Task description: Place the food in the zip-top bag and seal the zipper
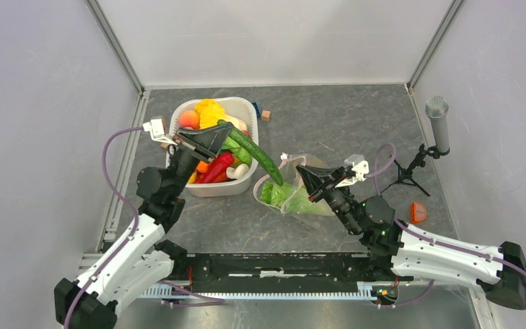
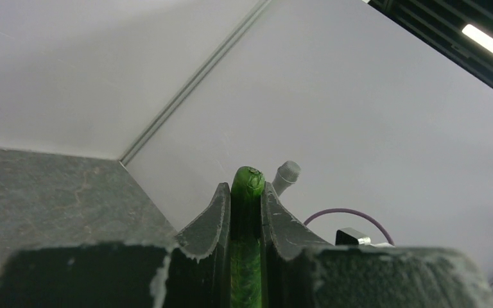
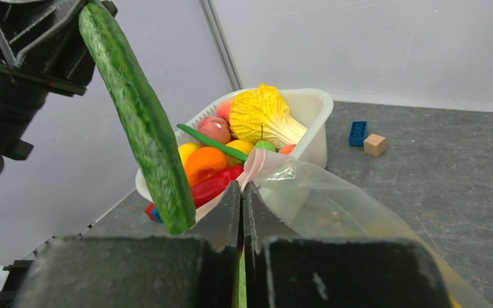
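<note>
The step in hand is the loading of the food: the left pincer [image 2: 247, 194] is closed on one end of the single long green cucumber [image 3: 138, 119] and holds it in the air, slanted downward, with the free tip just beside the mouth of the zip-top bag [image 3: 337, 202]. The right pincer [image 3: 242, 190] is fully closed on the mouth edge of the bag, at the pink zipper [image 3: 255, 168], and lifts this edge so that the mouth stays open. The bag hangs from the right pincer just to the right of the white tub [image 3: 316, 102], and it already contains one green leafy piece [image 1: 279, 194], as far as I can tell. I judge that the next move calls for lowering the cucumber tip-first into the mouth and releasing it only when most of its length is inside; the mouth looks narrow, so the angle must be careful, and the zipper is not yet sealed. Counted: one bag, one tub, one cucumber, and two small blocks to the right of the tub, one blue block [image 3: 357, 133] and one wooden block [image 3: 375, 144]. Several pieces of food remain in the tub, at least six, but they overlap and I cannot count them exactly.
</note>
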{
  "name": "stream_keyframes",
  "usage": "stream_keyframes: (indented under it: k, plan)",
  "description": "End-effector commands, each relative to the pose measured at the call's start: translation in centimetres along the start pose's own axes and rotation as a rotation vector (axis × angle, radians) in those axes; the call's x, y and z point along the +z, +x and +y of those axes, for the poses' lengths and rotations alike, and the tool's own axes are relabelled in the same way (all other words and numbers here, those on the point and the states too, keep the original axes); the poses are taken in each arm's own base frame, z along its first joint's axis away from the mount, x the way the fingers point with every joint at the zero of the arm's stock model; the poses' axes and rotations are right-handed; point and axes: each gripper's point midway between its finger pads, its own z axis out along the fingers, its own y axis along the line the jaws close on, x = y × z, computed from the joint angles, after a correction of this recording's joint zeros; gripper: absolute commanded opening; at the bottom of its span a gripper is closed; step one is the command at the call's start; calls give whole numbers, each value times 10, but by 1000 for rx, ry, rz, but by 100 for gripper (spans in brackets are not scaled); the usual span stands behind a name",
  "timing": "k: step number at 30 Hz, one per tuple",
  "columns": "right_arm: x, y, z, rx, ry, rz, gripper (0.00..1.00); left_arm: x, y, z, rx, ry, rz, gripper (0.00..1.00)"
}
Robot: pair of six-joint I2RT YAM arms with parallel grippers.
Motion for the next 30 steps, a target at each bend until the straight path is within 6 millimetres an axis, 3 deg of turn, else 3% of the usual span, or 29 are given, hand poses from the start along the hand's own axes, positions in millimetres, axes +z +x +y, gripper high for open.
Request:
stream_keyframes:
  k: [1,8,15,26,30]
  plan:
    - [5,-38,16,87,-51,-110,0,4,-4,-22,-1,63,-94,2]
    - [5,-45,20,108,-66,-128,0,5,34,-7,54,-1,-75,2]
    - [6,-52,26,137,-94,-148,0,2,51,13,111,-102,-76,2]
    - [10,-49,26,215,-71,-148,0,-9,30,34,189,-243,-159,2]
    - [12,-47,23,288,-37,-146,0,-3,26,27,212,-232,-162,2]
